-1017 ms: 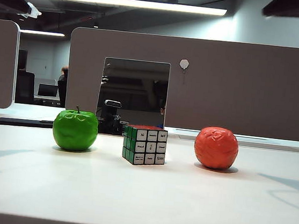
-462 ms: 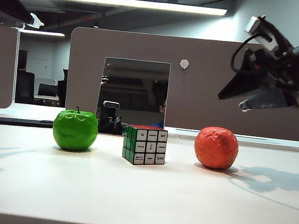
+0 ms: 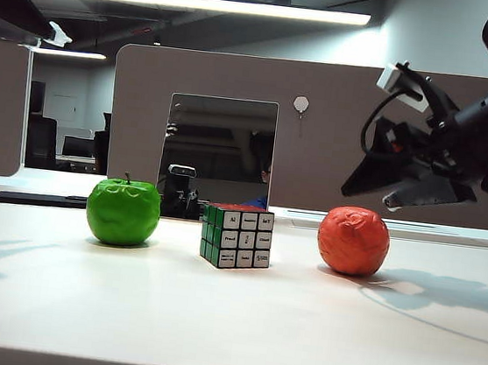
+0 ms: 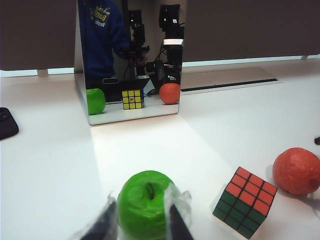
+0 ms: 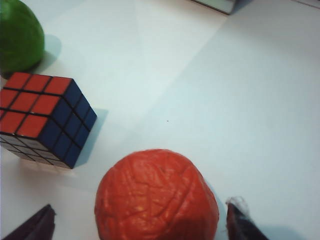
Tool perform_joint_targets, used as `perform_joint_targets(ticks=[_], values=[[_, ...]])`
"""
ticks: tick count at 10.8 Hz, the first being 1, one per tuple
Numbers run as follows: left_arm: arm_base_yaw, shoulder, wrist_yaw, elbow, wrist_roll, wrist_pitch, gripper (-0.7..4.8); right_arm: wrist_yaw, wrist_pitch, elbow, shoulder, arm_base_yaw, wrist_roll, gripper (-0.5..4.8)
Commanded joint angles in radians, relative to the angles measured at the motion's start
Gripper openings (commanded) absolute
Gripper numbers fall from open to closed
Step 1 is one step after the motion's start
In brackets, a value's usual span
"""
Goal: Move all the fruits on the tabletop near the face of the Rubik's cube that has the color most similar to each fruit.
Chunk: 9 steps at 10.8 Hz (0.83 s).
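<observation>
- Fruits flank the Rubik's cube (image 3: 238, 236) on the white tabletop (image 3: 228, 322): green apple (image 3: 122, 212) at left, orange-red wrinkled fruit (image 3: 353, 241) at right, both well apart from the cube.
- Right gripper (image 3: 375, 193) hangs in the air above and beside the orange-red fruit, jaws spread wide to either side of it in the wrist view, touching nothing.
- Left gripper (image 4: 140, 222) hovers high up, well away from the apple, fingers (image 4: 178, 222) partly spread, touching nothing.
- Mirror (image 3: 216, 157) stands behind the cube.

Upright mirror (image 3: 217, 157) at back, leaning on grey partition (image 3: 407, 144); dark flat device (image 3: 35, 199) lying far left.
</observation>
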Motion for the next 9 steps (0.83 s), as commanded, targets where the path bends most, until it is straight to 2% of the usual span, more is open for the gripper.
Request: perform_joint_targets(ticks=[1,9], values=[[-0.001,-0.001,0.001,0.003,0.004,0.003,1.26,0.031,0.016,0.003,0.017,0.006,-0.022,4.67],[-0.001,0.0,0.001,0.003,0.003,-0.007,1.26,0.035,0.057,0.004,0.093,0.051,-0.021,4.79]])
